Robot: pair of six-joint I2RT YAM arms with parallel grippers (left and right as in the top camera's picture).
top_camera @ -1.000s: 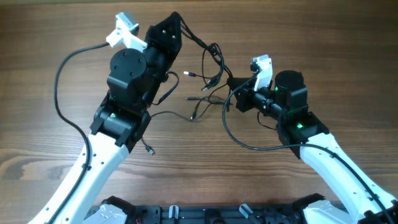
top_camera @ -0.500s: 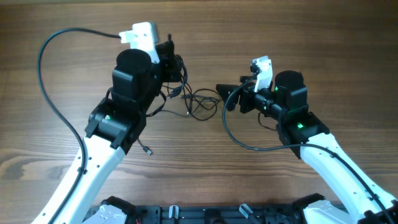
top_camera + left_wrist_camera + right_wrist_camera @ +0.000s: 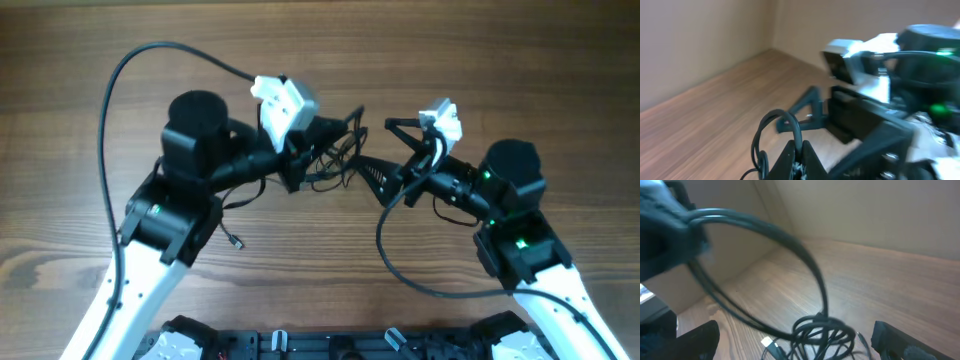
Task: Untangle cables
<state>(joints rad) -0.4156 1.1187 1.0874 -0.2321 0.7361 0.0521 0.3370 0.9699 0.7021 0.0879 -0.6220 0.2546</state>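
**A:** Nearest the bases: a stray plug (image 3: 238,241) lies flat on the wood-grain counter (image 3: 60,60), with its thin lead running up toward the bunch.
**B:** Grips?
**A:** Left end effector (image 3: 795,150) is pressed together, pinching the cables (image 3: 335,160). Right end effector (image 3: 386,150) just let go. Its fingers are spread wide, facing the bunch but apart from it.
**B:** So the stretch is gone?
**A:** Yes. A second ago the wires spanned both arms; now they've slumped into loops beside the left fingers. Looks like a regrasp. The knot isn't freed.
**B:** Material?
**A:** Thin glossy black wire, springy curls. Farther back, the left arm's thicker cable (image 3: 165,44) arches over the matte grain.
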